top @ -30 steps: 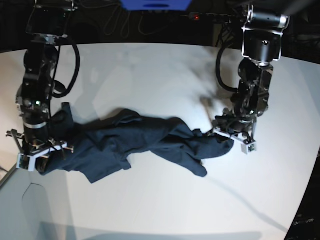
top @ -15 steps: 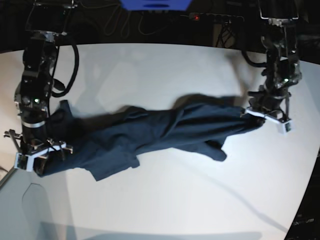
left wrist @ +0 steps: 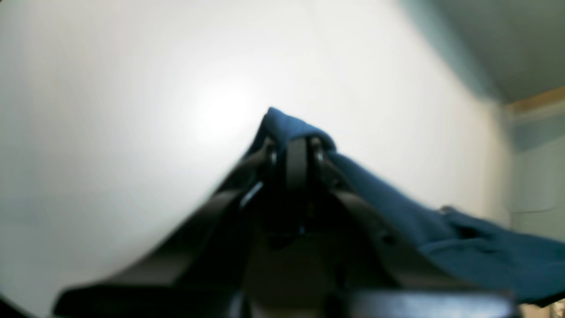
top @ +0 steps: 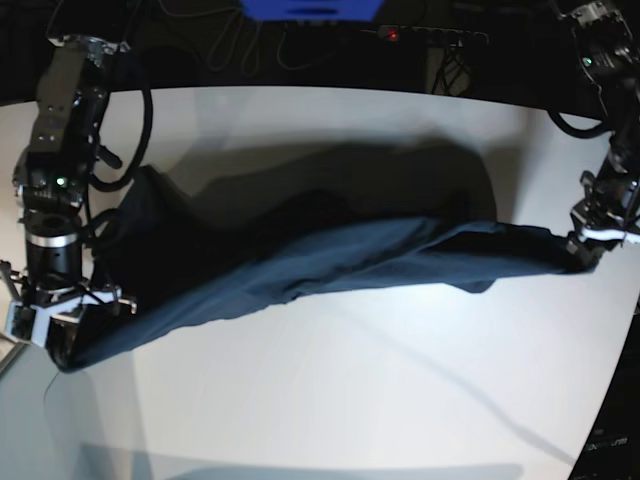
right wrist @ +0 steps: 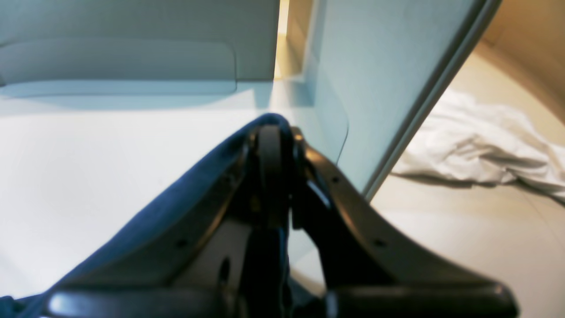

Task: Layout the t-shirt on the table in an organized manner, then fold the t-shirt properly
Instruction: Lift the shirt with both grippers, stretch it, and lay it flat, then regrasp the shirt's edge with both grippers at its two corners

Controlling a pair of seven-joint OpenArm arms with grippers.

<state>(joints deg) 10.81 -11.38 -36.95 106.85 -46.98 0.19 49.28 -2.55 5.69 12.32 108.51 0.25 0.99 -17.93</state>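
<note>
Still at the layout stage: t-shirt (top: 330, 262) strung as a twisted navy band above the table (top: 330, 400), not yet flat (folding not begun). Clamped on one end between the left gripper (top: 592, 240) fingers, on the other between the right gripper (top: 58, 312) fingers.

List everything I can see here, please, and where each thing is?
t-shirt: one, dark navy, stretched in a long band between the two hands, lifted above the table.
table: one, white, under the whole scene, with the shirt's shadow on it.
white cloth: one, crumpled, on the floor beyond the table edge, seen in the right wrist view.
blue object: one, at the top edge of the base view; what it is cannot be told.
left hand: one, black, shut on one end of the shirt.
right hand: one, black, shut on the other end.
</note>
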